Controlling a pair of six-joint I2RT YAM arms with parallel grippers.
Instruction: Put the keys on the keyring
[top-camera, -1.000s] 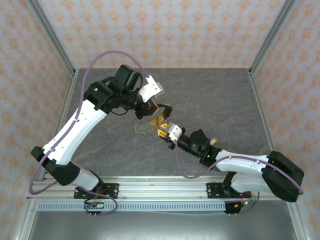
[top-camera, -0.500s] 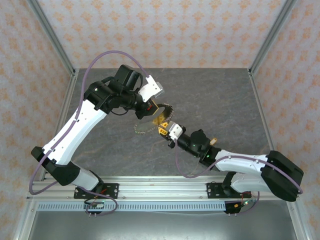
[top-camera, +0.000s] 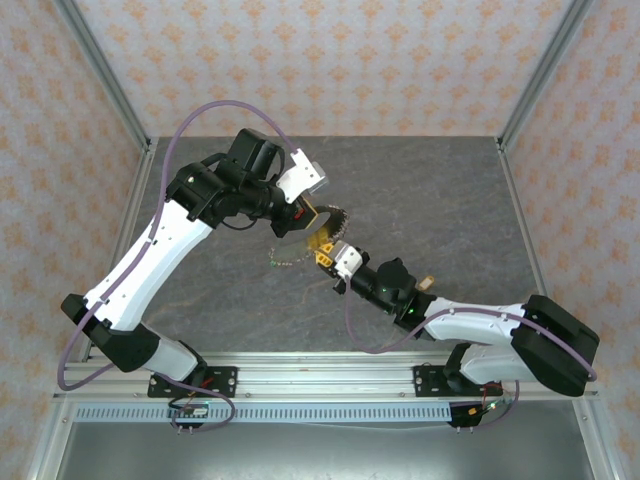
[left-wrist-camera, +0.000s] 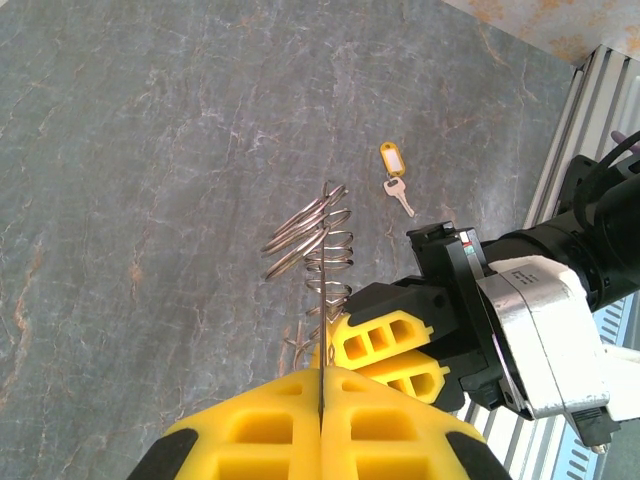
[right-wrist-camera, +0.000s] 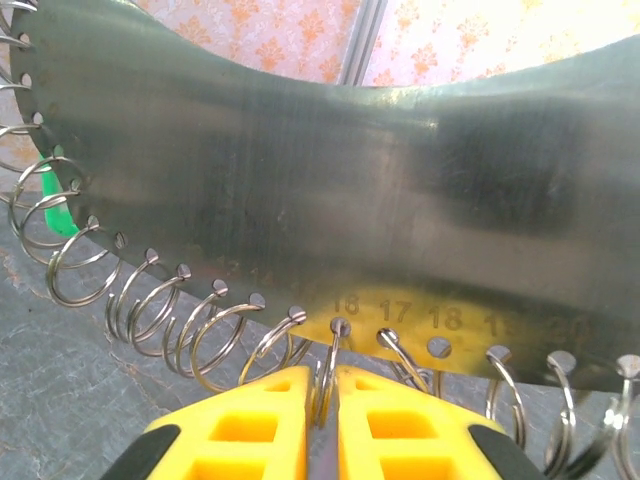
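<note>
— Worth fearing here?
— Tugging too hard with the right gripper (right-wrist-camera: 322, 385), now closing on one split ring (right-wrist-camera: 336, 345). Could wrench the keyring (right-wrist-camera: 300, 170) from the left gripper (left-wrist-camera: 322, 375), pinched shut on its plate edge.
— Lying how?
— Held above the table's (top-camera: 430, 190) middle, long axis roughly along the near edge, ringed side toward it. As for the keys (left-wrist-camera: 391, 160): flat, toward the near right corner, untouched.

What looks like a green tag (right-wrist-camera: 55, 200) hides mostly behind the keyring plate (right-wrist-camera: 300, 180).
</note>
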